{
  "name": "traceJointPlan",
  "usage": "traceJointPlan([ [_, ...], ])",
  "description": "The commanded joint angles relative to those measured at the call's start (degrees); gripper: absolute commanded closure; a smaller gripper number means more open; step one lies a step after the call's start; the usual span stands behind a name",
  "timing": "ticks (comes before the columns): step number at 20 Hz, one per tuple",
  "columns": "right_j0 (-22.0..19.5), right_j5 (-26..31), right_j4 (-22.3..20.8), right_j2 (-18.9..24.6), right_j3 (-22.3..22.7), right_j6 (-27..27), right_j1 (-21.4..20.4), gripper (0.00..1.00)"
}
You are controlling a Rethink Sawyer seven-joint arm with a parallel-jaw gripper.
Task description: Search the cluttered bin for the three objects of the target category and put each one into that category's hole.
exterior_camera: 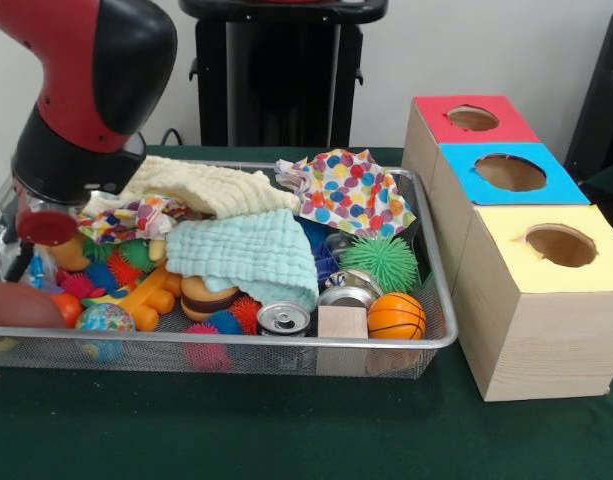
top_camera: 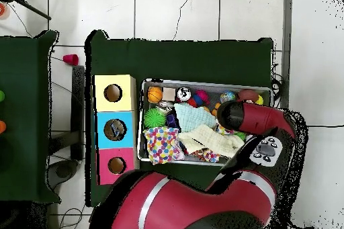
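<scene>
A wire mesh bin (exterior_camera: 441, 335) holds a heap of toys and cloths. In it I see a green spiky ball (exterior_camera: 383, 262), an orange mini basketball (exterior_camera: 396, 316), two cans (exterior_camera: 283, 319), a wooden block (exterior_camera: 342, 322), a toy burger (exterior_camera: 208, 297), small spiky balls (exterior_camera: 116, 270) and a brown football (exterior_camera: 21, 305). The red and black arm (exterior_camera: 76, 100) comes down over the bin's left end. My gripper (exterior_camera: 24, 252) sits low among the clutter there, mostly hidden. From above, the arm (top_camera: 235, 115) covers the bin's right part.
Three wooden boxes stand in a row beside the bin, with red (exterior_camera: 473, 118), blue (exterior_camera: 509, 172) and yellow (exterior_camera: 559, 245) tops, each with a round hole. A cream cloth (exterior_camera: 211, 188), a teal cloth (exterior_camera: 246, 255) and a polka-dot cloth (exterior_camera: 351, 190) cover toys.
</scene>
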Motion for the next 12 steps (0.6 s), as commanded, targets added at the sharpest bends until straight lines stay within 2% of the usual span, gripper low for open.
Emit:
traceJointPlan([
  [1, -0.7, -3.9, -2.0, 11.7, 4.7, -2.3, 2.2, 0.0],
  [12, -1.3, -4.0, -3.2, 12.3, 4.7, -3.1, 2.5, 0.0],
])
